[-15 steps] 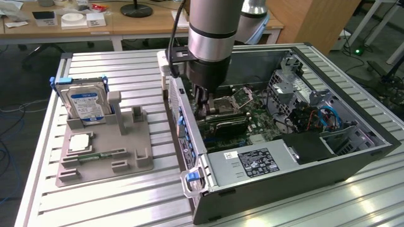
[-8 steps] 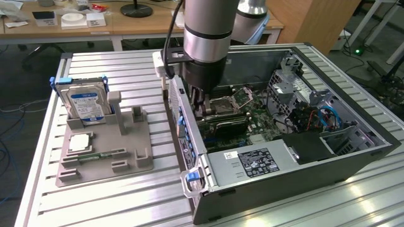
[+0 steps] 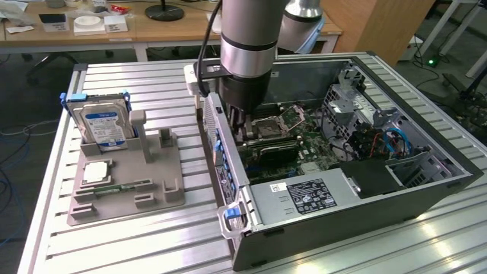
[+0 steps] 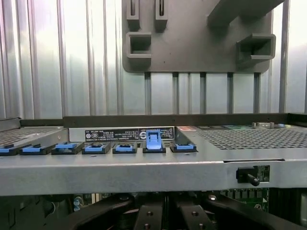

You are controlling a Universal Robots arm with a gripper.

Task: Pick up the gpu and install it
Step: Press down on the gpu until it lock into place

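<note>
A silver and black robot arm is reaching down into an open grey metal computer case (image 3: 426, 188) lying on its side on a ribbed aluminium table (image 3: 137, 240). The black gripper (image 3: 242, 123) is sitting low inside the case, just over the green motherboard (image 3: 304, 145) near the rear wall, and its jaws are standing closed.

The gpu (image 3: 274, 149), a thin flat card with a black face, appears to be lying along the board just beside the gripper; whether the jaws are clamping it cannot be told from here. The wrist view is looking over the case's rear wall at a row of blue slot latches (image 4: 153, 143), one standing raised above the others.

Judging the step, the card seems to be seating into its slot, so pressing straight down and keeping the card level would matter most, with the bracket meeting the rear wall squarely.

Room is tight: the rear wall is crowding one side and the silver processor socket (image 3: 278, 121) is sitting close by. The grey plastic parts holder (image 3: 129, 182) is standing well apart on the table.
</note>
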